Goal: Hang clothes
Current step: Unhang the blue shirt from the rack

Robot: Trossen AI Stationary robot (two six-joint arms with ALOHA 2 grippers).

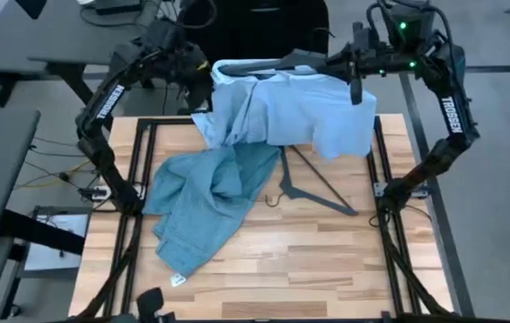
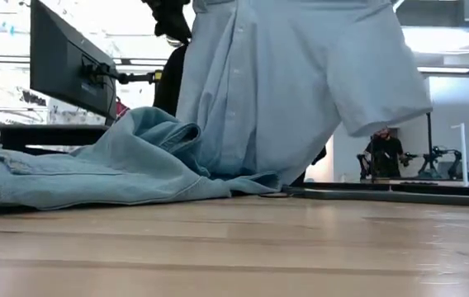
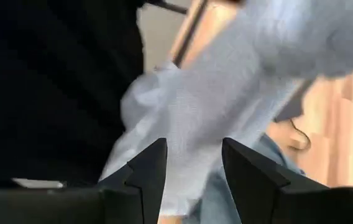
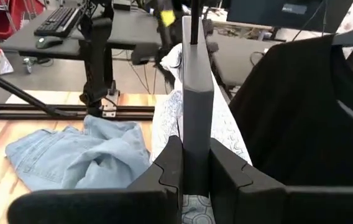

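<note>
High view shows the pale shirt (image 1: 313,112) draped limp over a grey hanger (image 4: 196,93) that my right tool (image 4: 195,163) pinches at the tabletop's (image 1: 327,260) far edge, light and slippery, best held by hanger, while my left tool (image 3: 192,165) stands spread beside its collar.

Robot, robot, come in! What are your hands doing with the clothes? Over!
Right gripper shut on hanger inside pale shirt. Left gripper open at shirt's edge. Jeans, spare hanger on table.
</note>
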